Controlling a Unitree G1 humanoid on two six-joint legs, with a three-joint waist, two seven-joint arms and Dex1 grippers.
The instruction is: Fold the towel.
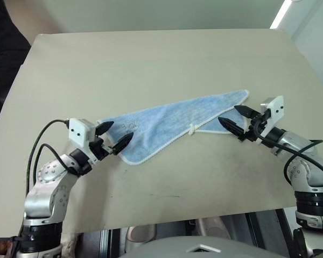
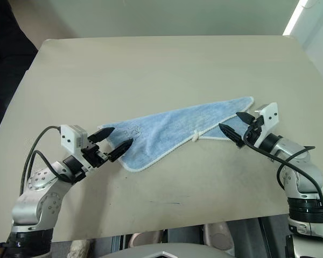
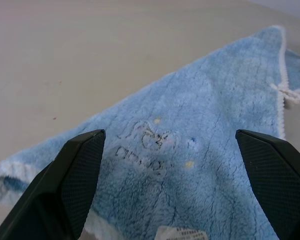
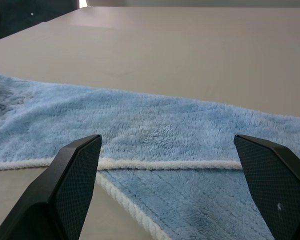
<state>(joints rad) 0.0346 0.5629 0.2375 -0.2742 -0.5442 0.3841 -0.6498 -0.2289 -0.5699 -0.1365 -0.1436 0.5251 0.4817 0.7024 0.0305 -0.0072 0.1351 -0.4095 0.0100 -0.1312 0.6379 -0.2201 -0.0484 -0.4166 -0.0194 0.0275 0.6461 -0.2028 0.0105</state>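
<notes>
The light-blue towel [image 1: 177, 121] lies on the beige table [image 1: 151, 59], folded into a long triangle with whitish edging and a small white loop tag [image 1: 192, 129] on its near edge. A tiny embroidered motif [image 3: 150, 145] sits near its left end. My left gripper [image 1: 113, 136] hovers open at the towel's left corner, fingers apart over the cloth. At the right end, my right gripper [image 1: 237, 119] is open too, and the wrist view shows a folded layer edge [image 4: 170, 164] between its fingers.
The table's near edge [image 1: 177, 217] runs just in front of both arms. A dark shape [image 1: 2, 48] stands beyond the far left corner. Bare tabletop stretches behind the towel to the far edge.
</notes>
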